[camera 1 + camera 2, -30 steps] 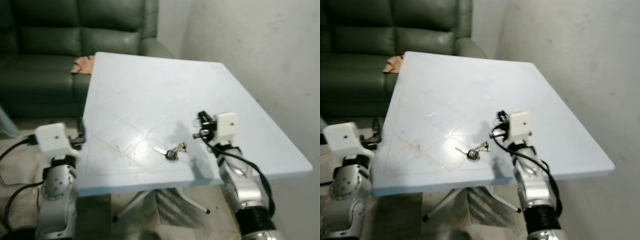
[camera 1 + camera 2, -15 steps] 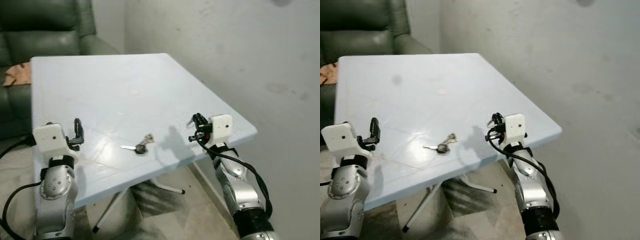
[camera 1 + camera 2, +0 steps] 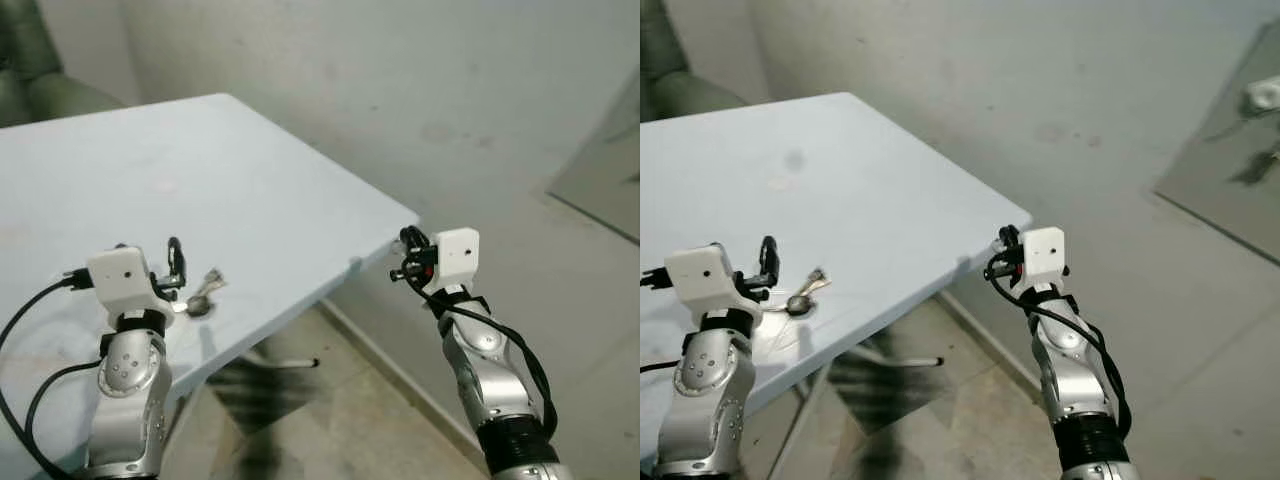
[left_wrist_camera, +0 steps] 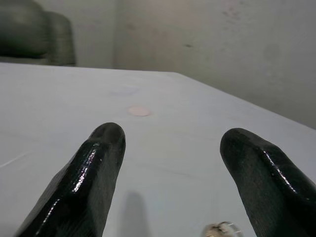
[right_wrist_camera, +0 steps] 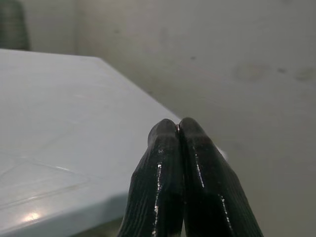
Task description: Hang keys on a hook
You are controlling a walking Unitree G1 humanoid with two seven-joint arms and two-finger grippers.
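A small bunch of keys [image 3: 205, 294] lies flat on the pale blue table [image 3: 250, 190], near its front edge. My left gripper [image 3: 176, 256] hovers just left of the keys, open and holding nothing. In the left wrist view its fingers [image 4: 101, 163] stand wide apart over the tabletop, and the keys [image 4: 221, 229] peek in at the picture's edge. My right gripper [image 3: 407, 256] is held in the air just past the table's right corner, away from the keys. Its fingers [image 5: 163, 163] are pressed together with nothing between them.
A bare grey wall [image 3: 400, 80] runs behind and to the right of the table. A grey panel [image 3: 1240, 160] carrying a small white fitting [image 3: 1262, 95] stands at the far right. Concrete floor [image 3: 340, 420] and a table leg [image 3: 285, 363] lie below. A dark green sofa arm [image 3: 50, 90] is at far left.
The camera has swung right, so the sofa has slid almost out of view. My left gripper has come over the table beside the keys. My right gripper has passed beyond the table's corner.
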